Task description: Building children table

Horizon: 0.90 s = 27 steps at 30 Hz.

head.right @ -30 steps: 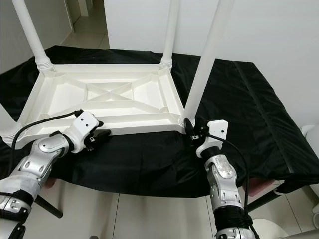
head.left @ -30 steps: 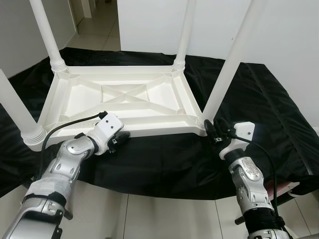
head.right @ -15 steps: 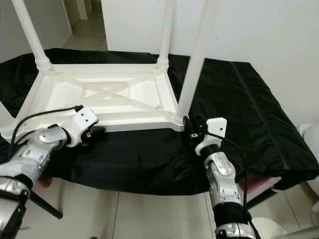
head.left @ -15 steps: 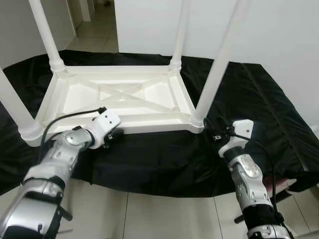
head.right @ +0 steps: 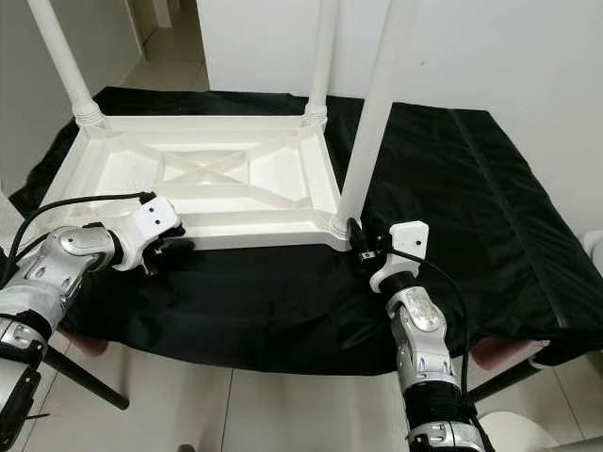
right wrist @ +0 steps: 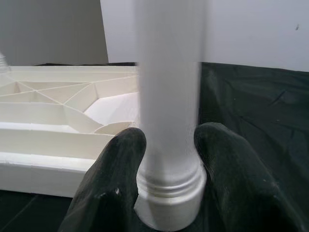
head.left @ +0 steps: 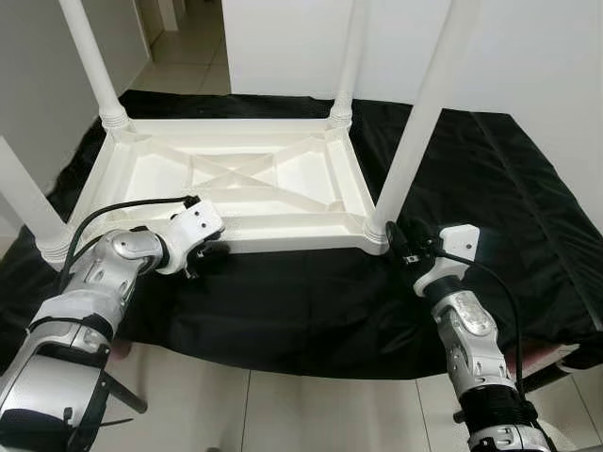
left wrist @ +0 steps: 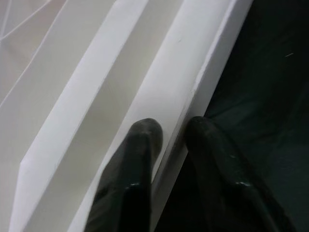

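Silver jointed arms, white wrist housings, black cables, black jaws.

A wide black fabric sheet lay spread over the raised work surface, creased and hanging over its near edge. Beneath it was a floor of pale glossy tiles. A plain white wall stood behind, with a tiled corridor opening beside it.

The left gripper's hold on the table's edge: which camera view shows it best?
The left wrist view: the left gripper straddles the near rim of the upturned table, one finger inside, the other outside over the black cloth. In the eye views, the gripper's white housing mostly hides the fingers.
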### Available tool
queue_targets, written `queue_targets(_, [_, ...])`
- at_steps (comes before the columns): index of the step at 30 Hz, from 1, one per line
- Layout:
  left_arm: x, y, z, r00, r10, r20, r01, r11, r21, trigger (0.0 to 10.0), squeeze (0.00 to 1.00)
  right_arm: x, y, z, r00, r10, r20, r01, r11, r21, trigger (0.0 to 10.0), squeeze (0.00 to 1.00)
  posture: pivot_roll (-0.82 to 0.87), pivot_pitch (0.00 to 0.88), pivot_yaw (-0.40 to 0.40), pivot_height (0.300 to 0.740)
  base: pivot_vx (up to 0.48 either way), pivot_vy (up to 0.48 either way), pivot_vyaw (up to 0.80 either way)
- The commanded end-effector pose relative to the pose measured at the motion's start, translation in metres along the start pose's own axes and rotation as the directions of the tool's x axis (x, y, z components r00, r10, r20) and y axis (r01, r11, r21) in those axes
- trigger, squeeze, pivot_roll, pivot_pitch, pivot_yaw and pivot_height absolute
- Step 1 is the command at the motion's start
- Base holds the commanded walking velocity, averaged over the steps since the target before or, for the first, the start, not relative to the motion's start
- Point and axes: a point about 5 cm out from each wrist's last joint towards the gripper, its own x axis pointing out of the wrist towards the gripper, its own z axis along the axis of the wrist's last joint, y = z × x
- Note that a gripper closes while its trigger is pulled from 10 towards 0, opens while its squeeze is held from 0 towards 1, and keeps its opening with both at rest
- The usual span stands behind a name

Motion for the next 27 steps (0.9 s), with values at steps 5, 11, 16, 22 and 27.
queue_targets(5, [0.014, -0.026, 0.003, 0.983, -0.179, 0.043, 0.18, 0.984, -0.01, 0.0, 0.0, -0.001, -0.002, -0.003, 1.0, -0.01, -0.008, 0.01, 1.0, -0.005, 10.0, 0.0, 0.02, 0.042, 0.013, 0.74, 0.0, 0.0, 0.0])
queue_targets(11, [0.032, -0.044, 0.022, 0.975, -0.185, 0.127, 0.187, 0.982, -0.007, 0.0, 0.0, 0.0, -0.002, -0.003, 1.0, -0.008, -0.006, 0.008, 1.0, -0.007, 10.0, 0.0, 0.02, 0.043, 0.015, 0.74, 0.0, 0.0, 0.0])
queue_targets(16, [0.051, -0.062, 0.036, 0.972, -0.143, 0.188, 0.148, 0.989, -0.016, 10.0, 0.0, -0.001, 0.002, -0.004, 1.0, -0.004, -0.008, 0.004, 1.0, -0.008, 10.0, 0.0, 0.01, 0.048, 0.015, 0.74, 0.0, 0.0, 0.0])
queue_targets(22, [0.057, -0.068, 0.049, 0.959, -0.089, 0.269, 0.116, 0.989, -0.089, 10.0, 0.0, -0.002, 0.004, -0.005, 1.0, -0.003, -0.013, 0.003, 1.0, -0.005, 10.0, 0.0, 0.01, 0.052, 0.016, 0.74, 0.0, 0.0, 0.0])
queue_targets(27, [0.052, -0.065, 0.062, 0.925, -0.009, 0.379, 0.069, 0.987, -0.144, 10.0, 1.0, -0.002, 0.007, -0.006, 1.0, -0.004, -0.012, 0.004, 1.0, 0.0, 10.0, 0.0, 0.01, 0.056, 0.019, 0.74, 0.0, 0.0, 0.0])
